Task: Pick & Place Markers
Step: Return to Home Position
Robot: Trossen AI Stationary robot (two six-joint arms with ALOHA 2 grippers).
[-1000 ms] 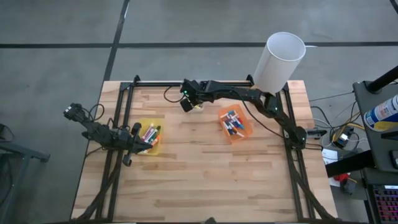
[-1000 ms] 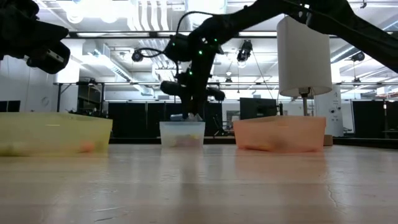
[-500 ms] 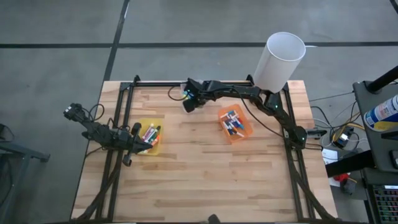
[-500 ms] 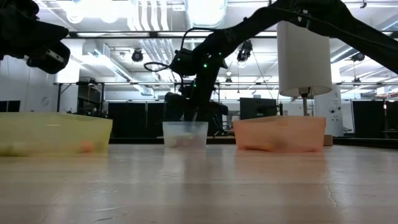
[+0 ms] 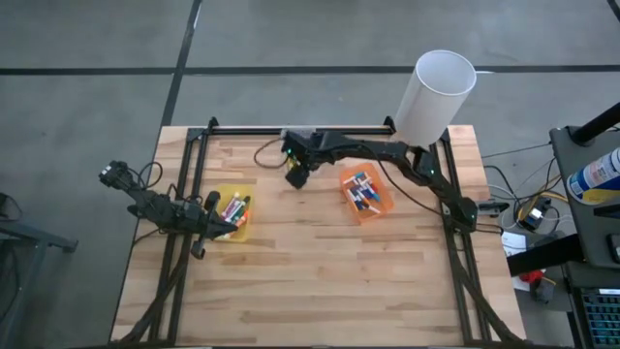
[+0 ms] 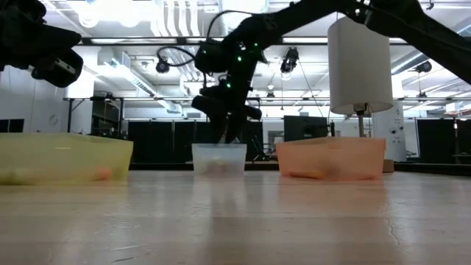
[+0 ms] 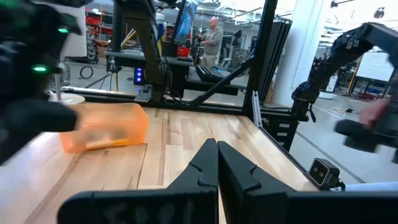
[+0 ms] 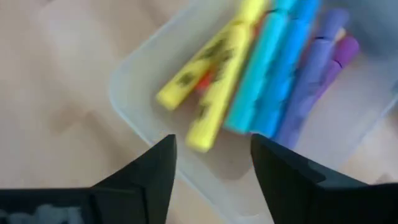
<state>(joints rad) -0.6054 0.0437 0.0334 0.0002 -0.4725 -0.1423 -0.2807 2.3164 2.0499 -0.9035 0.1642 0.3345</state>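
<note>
The right gripper [image 8: 211, 163] is closing, empty, over the clear bin [image 8: 127, 109] (highlighters [image 8: 214, 65] seemingly delivered), the left gripper [image 7: 217, 146] closed over the yellow bin [image 5: 246, 231].

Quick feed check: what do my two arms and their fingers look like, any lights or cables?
Both arms are dark, slim jointed links. The right arm shows a green light at its wrist and a looping black cable. The right gripper has flat dark fingers; the left gripper has angular black ones. Thin cables trail from the left arm.
</note>
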